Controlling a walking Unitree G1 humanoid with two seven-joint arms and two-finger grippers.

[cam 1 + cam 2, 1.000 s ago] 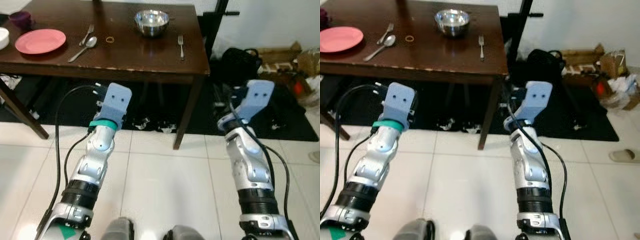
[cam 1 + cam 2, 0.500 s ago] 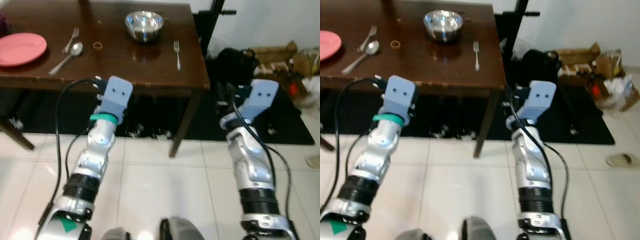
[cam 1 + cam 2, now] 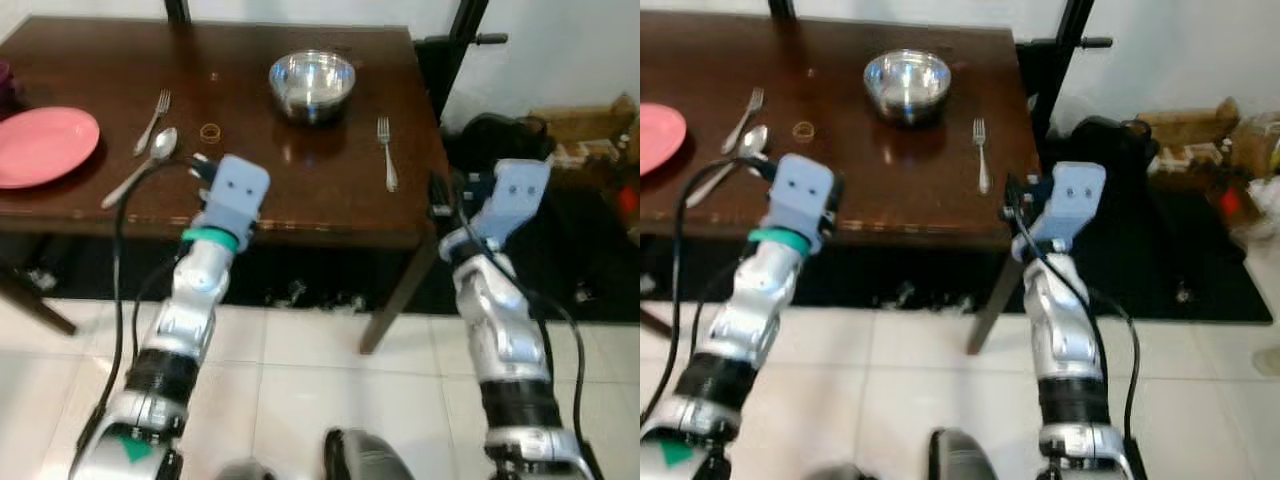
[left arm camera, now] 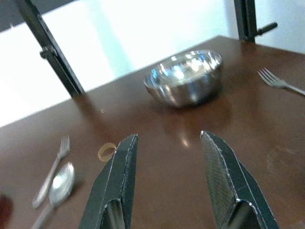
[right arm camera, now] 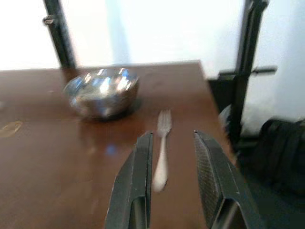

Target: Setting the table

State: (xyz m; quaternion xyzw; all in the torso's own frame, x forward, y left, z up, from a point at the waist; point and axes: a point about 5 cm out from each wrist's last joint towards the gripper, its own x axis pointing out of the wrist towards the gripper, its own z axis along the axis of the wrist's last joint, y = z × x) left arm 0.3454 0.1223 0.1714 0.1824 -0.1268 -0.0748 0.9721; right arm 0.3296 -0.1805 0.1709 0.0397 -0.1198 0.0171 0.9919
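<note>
While unlabelled, the bowl (image 3: 312,85) faces both parted grippers.

No readable text, label, brand, number or sign is showing anywhere: nothing legible is appearing on the desk (image 3: 300,200), the steel bowl (image 3: 312,85), the pink plate (image 3: 45,145), or the boxes by the wall (image 3: 1185,125)

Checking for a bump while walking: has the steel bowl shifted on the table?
No. The steel bowl keeps its place on the table between ring and fork; the camera moved.
</note>
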